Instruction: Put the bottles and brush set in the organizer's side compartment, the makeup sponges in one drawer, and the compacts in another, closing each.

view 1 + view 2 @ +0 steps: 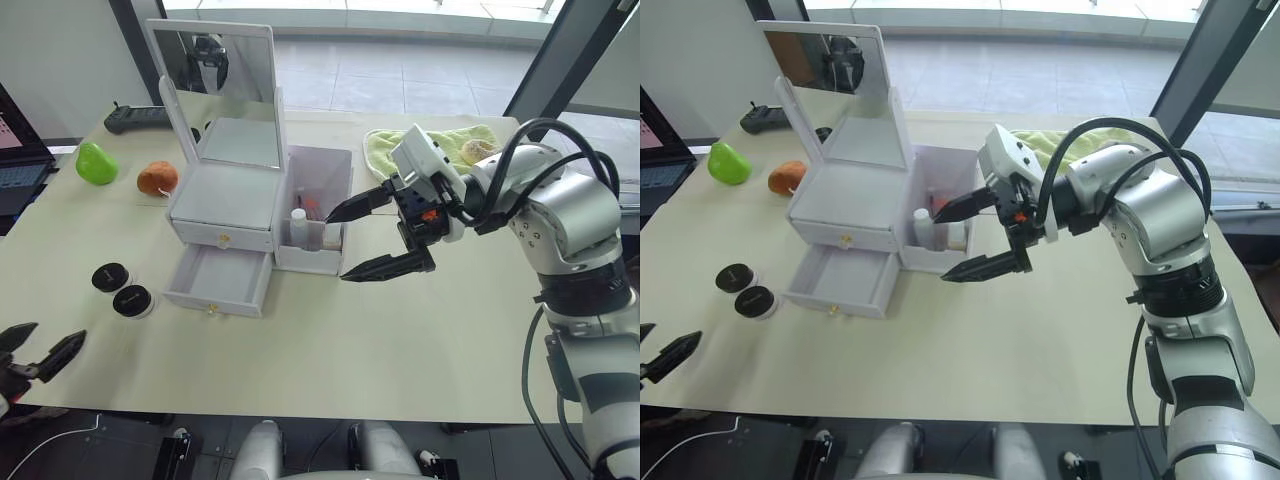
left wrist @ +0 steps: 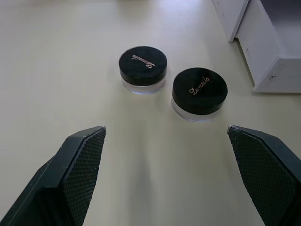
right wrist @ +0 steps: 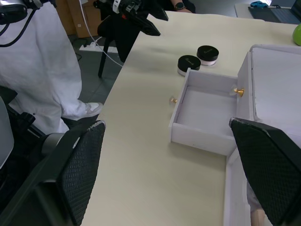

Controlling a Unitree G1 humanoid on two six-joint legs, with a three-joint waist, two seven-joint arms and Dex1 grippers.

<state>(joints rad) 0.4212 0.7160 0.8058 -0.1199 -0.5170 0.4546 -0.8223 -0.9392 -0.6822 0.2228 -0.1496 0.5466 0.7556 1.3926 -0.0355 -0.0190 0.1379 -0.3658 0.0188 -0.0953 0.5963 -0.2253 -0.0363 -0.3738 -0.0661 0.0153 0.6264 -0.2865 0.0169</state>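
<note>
Right gripper [image 1: 356, 240] spread wide, empty, beside frosted side compartment [image 1: 335, 165], left gripper [image 2: 167, 155] agape short of glossy round compacts [image 2: 199, 92]

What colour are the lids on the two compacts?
Black, with cursive lettering, on the compacts; clearest in the left wrist view.

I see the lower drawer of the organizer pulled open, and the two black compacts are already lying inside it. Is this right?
Only partly. The lower drawer of the organizer is pulled open, but it holds nothing. The two compacts stand on the table beside the drawer, on the robot's left of it. The right wrist view shows the bare drawer with both compacts outside it.
</note>
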